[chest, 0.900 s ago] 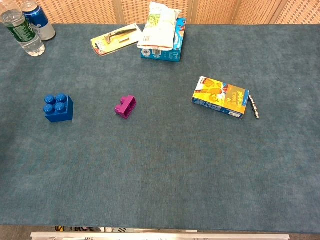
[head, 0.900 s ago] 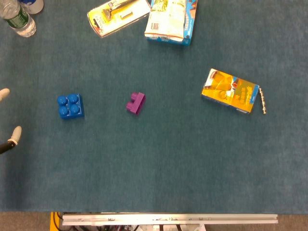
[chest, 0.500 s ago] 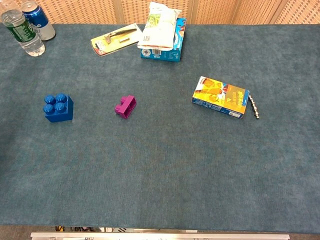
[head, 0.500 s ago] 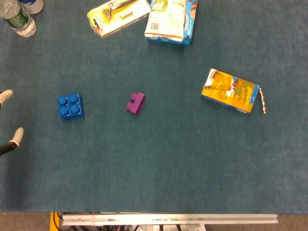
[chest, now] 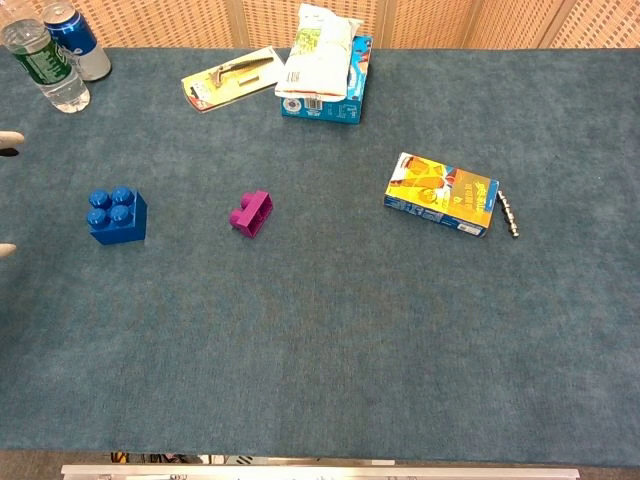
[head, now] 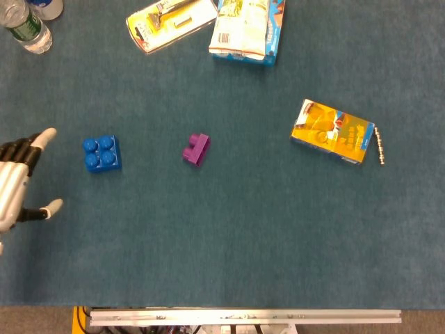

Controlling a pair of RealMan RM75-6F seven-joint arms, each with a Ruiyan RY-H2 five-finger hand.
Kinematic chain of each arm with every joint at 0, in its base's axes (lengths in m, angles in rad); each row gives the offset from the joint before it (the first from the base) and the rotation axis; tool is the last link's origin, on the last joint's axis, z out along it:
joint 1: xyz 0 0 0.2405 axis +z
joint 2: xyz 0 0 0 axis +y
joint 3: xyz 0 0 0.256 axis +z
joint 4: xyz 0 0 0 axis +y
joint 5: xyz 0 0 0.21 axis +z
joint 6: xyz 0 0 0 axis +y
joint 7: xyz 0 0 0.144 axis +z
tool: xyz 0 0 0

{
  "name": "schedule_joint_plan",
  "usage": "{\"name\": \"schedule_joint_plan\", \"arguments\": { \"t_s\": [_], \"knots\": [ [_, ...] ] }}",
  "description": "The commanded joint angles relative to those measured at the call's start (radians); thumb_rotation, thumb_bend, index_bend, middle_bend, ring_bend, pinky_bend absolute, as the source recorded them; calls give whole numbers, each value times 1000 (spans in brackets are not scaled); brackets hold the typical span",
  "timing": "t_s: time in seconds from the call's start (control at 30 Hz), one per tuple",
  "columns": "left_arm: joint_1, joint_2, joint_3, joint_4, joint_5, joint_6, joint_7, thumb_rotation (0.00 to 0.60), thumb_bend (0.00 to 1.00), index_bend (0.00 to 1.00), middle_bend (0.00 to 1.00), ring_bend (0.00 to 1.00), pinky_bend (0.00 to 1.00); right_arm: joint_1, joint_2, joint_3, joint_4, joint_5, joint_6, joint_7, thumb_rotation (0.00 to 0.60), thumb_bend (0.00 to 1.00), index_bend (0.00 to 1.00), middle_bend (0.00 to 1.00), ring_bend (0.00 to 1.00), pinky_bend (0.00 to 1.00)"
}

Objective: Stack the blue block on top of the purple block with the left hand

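Note:
The blue block (head: 101,153) (chest: 117,214) sits studs-up on the teal table cloth at the left. The smaller purple block (head: 196,149) (chest: 251,213) lies to its right, well apart from it. My left hand (head: 21,182) comes in from the left edge, fingers spread and empty, a short way left of the blue block and not touching it. In the chest view only fingertips (chest: 10,139) of that hand show at the left edge. The right hand is out of both views.
A yellow-and-blue box (head: 332,132) with a small metal chain (head: 379,145) beside it lies at the right. A snack bag (head: 245,28) and a packaged tool (head: 170,21) lie at the back. A water bottle (head: 24,26) and a can (chest: 78,38) stand at the back left.
My left hand has moved right into the head view, closer to the blue block, and now just shows in the chest view. The blocks have not moved.

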Motion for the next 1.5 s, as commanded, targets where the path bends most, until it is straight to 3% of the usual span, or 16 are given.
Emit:
{"name": "schedule_joint_plan", "arguments": {
  "t_s": [0.03,0.37,1.03,1.33,1.5],
  "knots": [
    [-56,-11,-8,24,-55,-84,35,600,164,7,102,117,144,-1,0,0,1,1,1,1,600,280,505,525,444,473],
    [-139,-90,-47,103,-163,-179,101,600,163,0,78,83,143,-9,-1,-5,8,4,6,11,600,280,505,525,444,473],
    [-270,-197,-68,228,-352,-349,157,600,163,7,84,84,143,-27,-2,-13,29,6,18,43,600,280,505,526,444,473],
    [-303,-245,-73,287,-377,-370,137,600,163,194,223,177,143,-32,-3,-13,35,8,23,47,600,280,505,527,444,473],
    [-309,-274,-76,319,-379,-365,118,600,164,330,379,305,151,-34,-3,-13,36,9,24,49,600,280,505,527,444,473]
  ]
}}
